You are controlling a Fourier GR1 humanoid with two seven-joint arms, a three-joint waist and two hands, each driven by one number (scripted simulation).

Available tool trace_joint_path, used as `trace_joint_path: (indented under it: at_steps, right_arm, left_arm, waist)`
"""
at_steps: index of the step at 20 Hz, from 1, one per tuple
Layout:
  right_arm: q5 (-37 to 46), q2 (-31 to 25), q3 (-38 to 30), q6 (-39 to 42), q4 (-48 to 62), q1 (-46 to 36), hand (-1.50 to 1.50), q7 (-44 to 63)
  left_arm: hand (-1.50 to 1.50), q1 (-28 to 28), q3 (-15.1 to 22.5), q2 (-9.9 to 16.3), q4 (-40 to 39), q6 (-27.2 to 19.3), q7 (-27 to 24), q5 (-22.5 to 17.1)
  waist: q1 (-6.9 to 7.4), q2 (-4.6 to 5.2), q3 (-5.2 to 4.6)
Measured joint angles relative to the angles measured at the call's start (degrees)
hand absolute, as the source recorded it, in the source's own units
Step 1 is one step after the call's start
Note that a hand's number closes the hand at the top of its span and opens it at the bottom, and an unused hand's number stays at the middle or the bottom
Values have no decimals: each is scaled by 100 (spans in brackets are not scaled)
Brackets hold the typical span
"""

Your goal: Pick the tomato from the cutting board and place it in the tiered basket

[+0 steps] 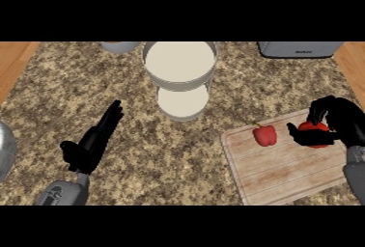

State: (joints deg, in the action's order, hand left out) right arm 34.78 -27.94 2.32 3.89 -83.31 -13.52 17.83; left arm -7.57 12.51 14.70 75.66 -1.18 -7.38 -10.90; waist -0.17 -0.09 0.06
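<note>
Head view is showing you the right hand [335, 126] curling round the tomato [314, 129] on the board [285, 169]; left hand [91, 144] is resting open

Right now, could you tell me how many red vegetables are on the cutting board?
2: a red pepper at the board's upper left, and a tomato to its right, inside the right hand's fingers.
</note>
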Motion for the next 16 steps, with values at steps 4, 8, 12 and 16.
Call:
trace_joint_path:
  at_steps: [4, 8, 12, 16]
  right_arm:
    - [-541, 47, -327, 106, -655, -230, 150, -168]
    - [-883, 51, -455, 498, -1331, -693, 150, 304]
    - [-983, 255, -369, 785, -1537, -1506, 150, 1092]
    - [-960, 583, -258, 858, -1239, -2596, 150, 1875]
  left_arm:
    - [0, -52, -58, 4, 84, 15, 134, -27]
    - [0, -16, -57, -53, 88, 1, 112, 65]
    - [0, -94, -61, -147, 34, 34, 111, 157]
    - [0, -105, -91, -204, 17, 82, 117, 183]
  waist:
    - [-19, -12, -3]
    - [2, -11, -8]
    - [35, -2, -10]
    - [82, 5, -12]
